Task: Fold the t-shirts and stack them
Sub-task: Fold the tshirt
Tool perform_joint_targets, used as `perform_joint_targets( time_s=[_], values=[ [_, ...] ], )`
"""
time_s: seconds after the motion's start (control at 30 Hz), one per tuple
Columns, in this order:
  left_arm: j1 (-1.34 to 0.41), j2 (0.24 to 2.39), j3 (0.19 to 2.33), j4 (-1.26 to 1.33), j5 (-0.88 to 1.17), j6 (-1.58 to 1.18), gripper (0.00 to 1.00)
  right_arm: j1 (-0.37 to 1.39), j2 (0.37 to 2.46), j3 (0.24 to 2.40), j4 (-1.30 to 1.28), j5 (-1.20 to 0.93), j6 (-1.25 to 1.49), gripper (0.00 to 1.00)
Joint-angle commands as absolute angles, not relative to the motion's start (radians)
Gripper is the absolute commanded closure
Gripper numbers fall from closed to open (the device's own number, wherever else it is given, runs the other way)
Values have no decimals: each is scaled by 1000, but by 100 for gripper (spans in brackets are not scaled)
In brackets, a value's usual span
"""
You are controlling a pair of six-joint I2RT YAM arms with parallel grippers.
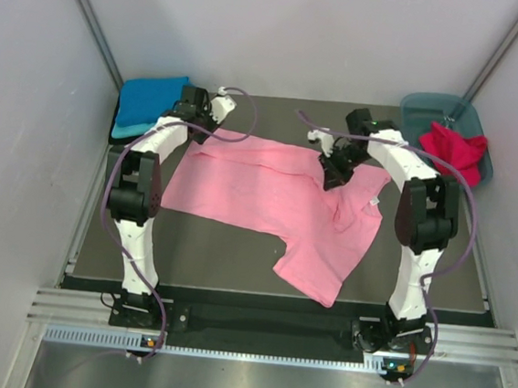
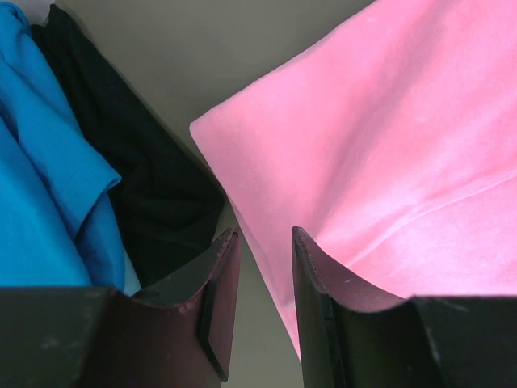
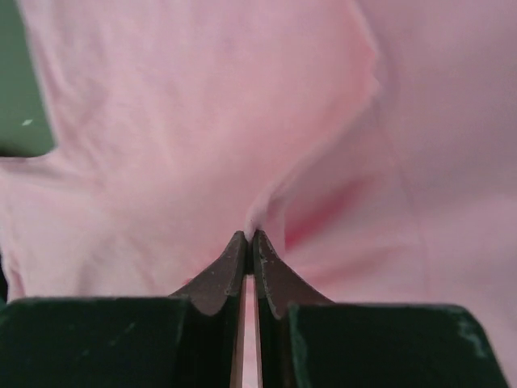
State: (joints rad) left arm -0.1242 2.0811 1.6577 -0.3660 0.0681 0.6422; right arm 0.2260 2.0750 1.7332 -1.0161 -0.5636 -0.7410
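Observation:
The light pink t-shirt [image 1: 259,194] lies spread and crumpled across the table's middle. My right gripper [image 1: 335,176] is shut on a pinched ridge of the pink t-shirt [image 3: 202,121] near its right side; in the right wrist view the right gripper [image 3: 249,236] shows its tips together with cloth between them. My left gripper [image 1: 194,131] is at the shirt's back left corner. In the left wrist view the left gripper [image 2: 265,234] is open, and the pink t-shirt's [image 2: 388,137] edge runs between its fingers, held by nothing.
A folded bright blue t-shirt [image 1: 149,99] tops a pile at the back left, shown close as the blue t-shirt [image 2: 40,186] and a black t-shirt [image 2: 153,186]. A crimson t-shirt [image 1: 452,147] lies in the blue-grey tub [image 1: 428,105] at the back right. Walls enclose three sides.

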Motion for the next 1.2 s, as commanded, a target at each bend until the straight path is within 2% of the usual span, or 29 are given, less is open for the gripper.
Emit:
perform_joint_targets(
  time_s=[0.0,0.07,0.13,0.23,0.27,0.4,0.6,0.8,1.17],
  values=[
    [-126,2039,1634,-331,67,666,63,351,1953,1681,-1085,-605,-798,96],
    [-126,2039,1623,-321,64,670,63,348,1951,1704,-1103,-600,-860,87],
    [-126,2040,1621,-319,64,673,63,331,1992,1774,-1187,-652,-925,87],
    [-126,2049,1631,-307,57,692,63,316,2094,1975,-1382,-690,-1009,58],
    [-126,2057,1637,-304,51,690,63,307,2112,1999,-1449,-702,-1029,53],
    [-126,2082,1681,-310,41,686,63,230,2109,1967,-1378,-770,-965,53],
    [-124,2126,1752,-357,8,651,62,118,2083,1885,-1092,-648,-795,53],
    [-118,2240,1968,-609,34,615,64,52,2140,1913,-1048,-543,-770,53],
    [-98,2223,1872,-713,15,646,66,-26,2229,1928,-937,-413,-604,53]
  ],
)
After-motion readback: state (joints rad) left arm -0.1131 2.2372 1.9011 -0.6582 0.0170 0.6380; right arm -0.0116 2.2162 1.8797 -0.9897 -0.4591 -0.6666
